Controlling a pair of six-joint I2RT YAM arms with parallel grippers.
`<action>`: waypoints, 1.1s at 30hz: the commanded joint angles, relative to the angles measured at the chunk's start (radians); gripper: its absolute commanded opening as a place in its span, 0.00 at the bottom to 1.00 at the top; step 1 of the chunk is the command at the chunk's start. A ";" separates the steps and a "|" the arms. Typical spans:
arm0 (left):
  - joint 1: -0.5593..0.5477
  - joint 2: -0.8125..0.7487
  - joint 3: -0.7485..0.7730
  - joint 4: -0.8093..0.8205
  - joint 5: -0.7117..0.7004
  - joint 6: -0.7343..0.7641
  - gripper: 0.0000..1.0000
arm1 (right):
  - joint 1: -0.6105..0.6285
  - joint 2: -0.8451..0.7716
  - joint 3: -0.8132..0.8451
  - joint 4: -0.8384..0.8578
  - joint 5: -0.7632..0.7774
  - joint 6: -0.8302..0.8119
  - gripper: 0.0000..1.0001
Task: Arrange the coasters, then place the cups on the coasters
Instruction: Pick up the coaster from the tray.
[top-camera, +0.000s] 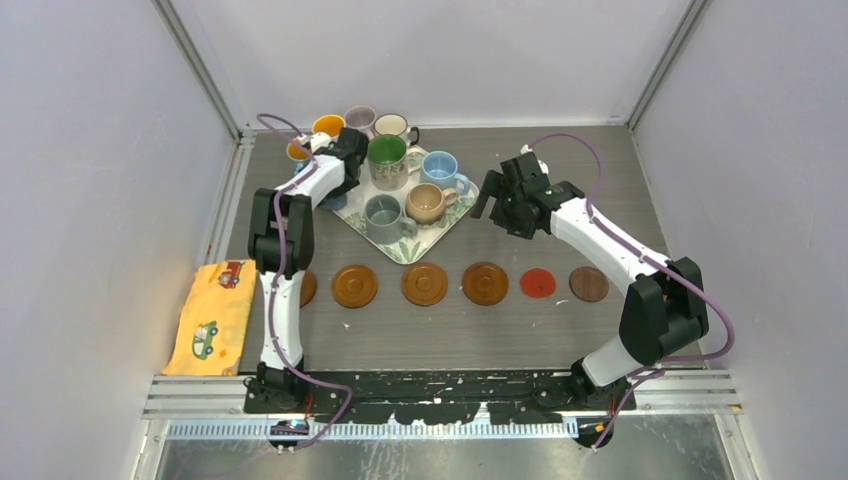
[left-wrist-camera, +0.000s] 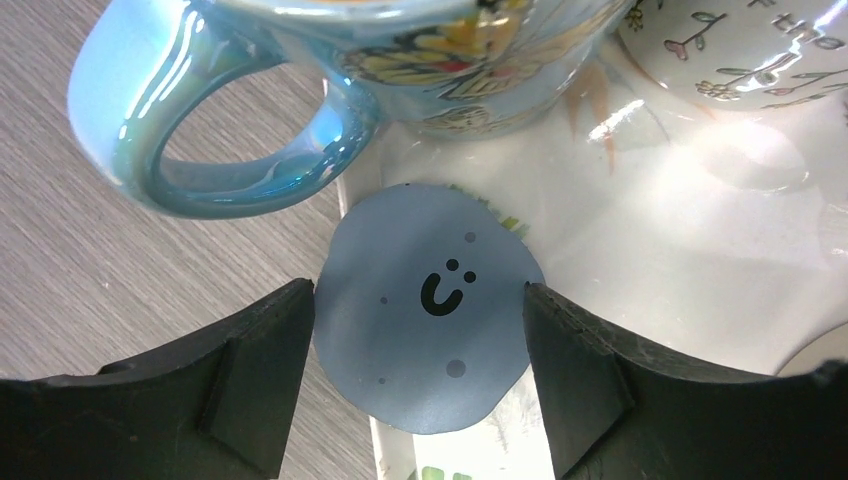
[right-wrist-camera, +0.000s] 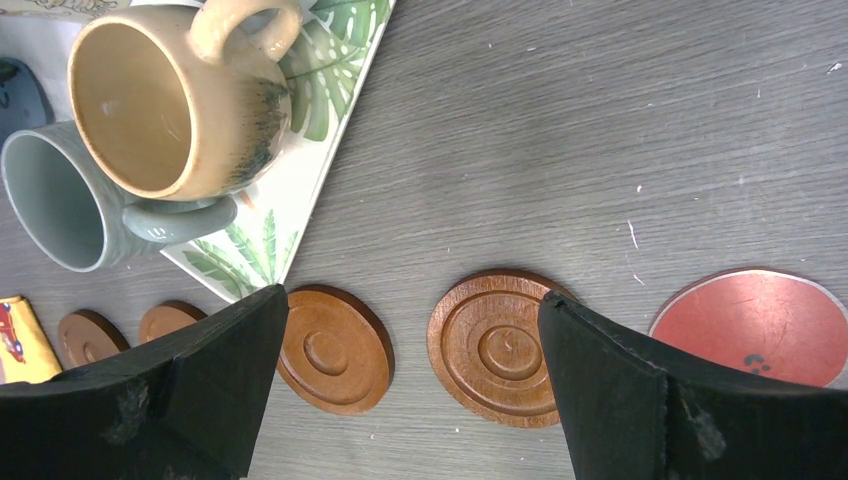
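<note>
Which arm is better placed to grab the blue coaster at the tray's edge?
Left: its open gripper straddles the blue coaster; the right gripper hangs open beyond the tray's opposite side.

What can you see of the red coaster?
The red coaster is a thin, flat round disc, matte red with a pale edge and a small dark mark near its rim, seen in the right wrist view. It lies flat on the table, between a wooden coaster and the dark brown one, touching neither. Nothing stands on it.
</note>
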 joint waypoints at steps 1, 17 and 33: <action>0.009 -0.048 -0.052 -0.070 -0.020 -0.018 0.78 | 0.007 -0.029 0.003 0.030 -0.012 -0.015 1.00; 0.024 -0.208 -0.281 -0.009 0.012 -0.057 0.79 | 0.011 -0.047 -0.004 0.033 -0.013 -0.012 1.00; 0.053 -0.316 -0.425 0.040 0.045 -0.058 0.72 | 0.015 -0.066 -0.011 0.039 -0.018 -0.007 1.00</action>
